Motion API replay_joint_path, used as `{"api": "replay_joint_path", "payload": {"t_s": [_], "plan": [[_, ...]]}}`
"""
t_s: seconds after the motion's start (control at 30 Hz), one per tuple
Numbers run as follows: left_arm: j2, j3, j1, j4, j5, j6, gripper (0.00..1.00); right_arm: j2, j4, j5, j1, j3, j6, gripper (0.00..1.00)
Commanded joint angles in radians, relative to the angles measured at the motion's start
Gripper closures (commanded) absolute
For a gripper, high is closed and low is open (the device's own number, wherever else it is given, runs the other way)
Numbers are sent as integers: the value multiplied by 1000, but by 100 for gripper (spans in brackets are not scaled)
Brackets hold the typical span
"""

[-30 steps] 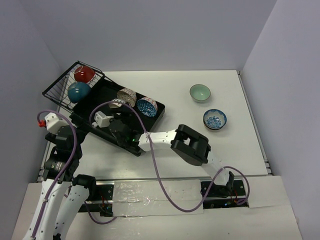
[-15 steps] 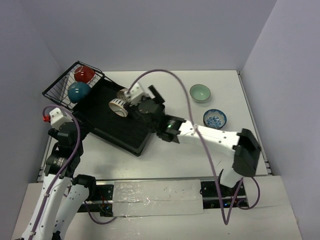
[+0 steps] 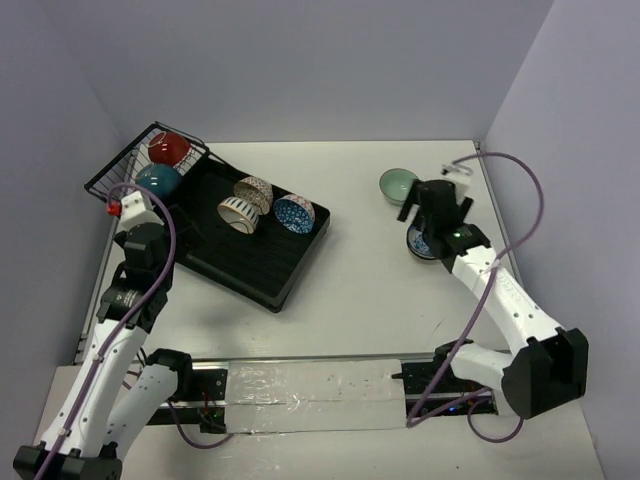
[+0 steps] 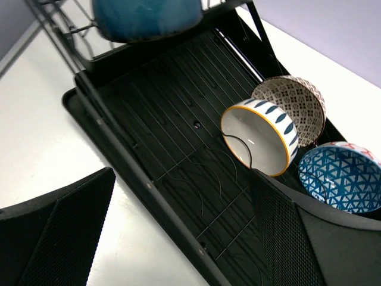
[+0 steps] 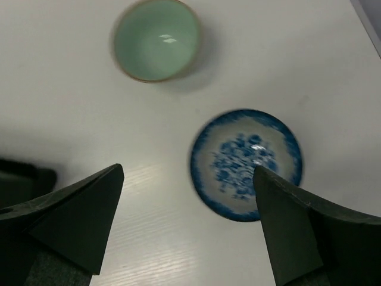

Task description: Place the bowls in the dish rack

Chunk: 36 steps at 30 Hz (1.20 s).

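The black dish rack [image 3: 232, 258] lies at the left, with a red bowl [image 3: 168, 147] and a teal bowl [image 3: 158, 181] in its wire basket. On its tray stand a lattice bowl [image 3: 255, 190], a cream blue-dashed bowl [image 3: 235, 212] and a blue patterned bowl [image 3: 294, 212]; all three show in the left wrist view [image 4: 294, 104] [image 4: 259, 143] [image 4: 342, 185]. A mint green bowl [image 5: 156, 39] and a blue-and-white speckled bowl [image 5: 246, 164] sit on the table at the right. My right gripper [image 5: 187, 220] is open and empty above the speckled bowl. My left gripper [image 4: 178, 238] is open and empty over the rack's near edge.
The white table [image 3: 380, 290] ends at grey walls on the left, back and right. The right arm's purple cable [image 3: 530, 215] loops beside the right wall. The mint bowl [image 3: 399, 185] stands just beyond the right gripper [image 3: 425, 215].
My right arm has swung from the rack to the right side, leaving the cream bowl on the tray. My left arm has moved forward toward the rack.
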Motion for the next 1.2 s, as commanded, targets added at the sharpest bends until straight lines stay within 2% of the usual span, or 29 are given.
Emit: {"api": "replay_joint_path", "payload": {"t_s": [0.0, 0.17, 0.27, 0.37, 0.6, 0.73, 1.17], "plan": [[33, 48, -9, 72, 39, 48, 1, -66, -116, -144, -172, -80, 172, 5], [41, 34, -16, 87, 53, 43, 1, -77, -114, -289, -405, -171, 224, 8], [36, 20, -23, 87, 39, 51, 1, -63, -82, -306, -459, -199, 250, 11], [31, 16, -28, 83, 33, 48, 1, -40, -51, -329, -484, -209, 264, 15], [24, 8, -29, 80, 30, 48, 1, 45, 9, -326, -485, -205, 302, 32], [19, 3, -29, 78, 31, 51, 1, 65, 30, -341, -485, -219, 314, 37], [27, 2, -34, 89, 50, 60, 1, 42, 32, -318, -484, -237, 301, 84]]}}
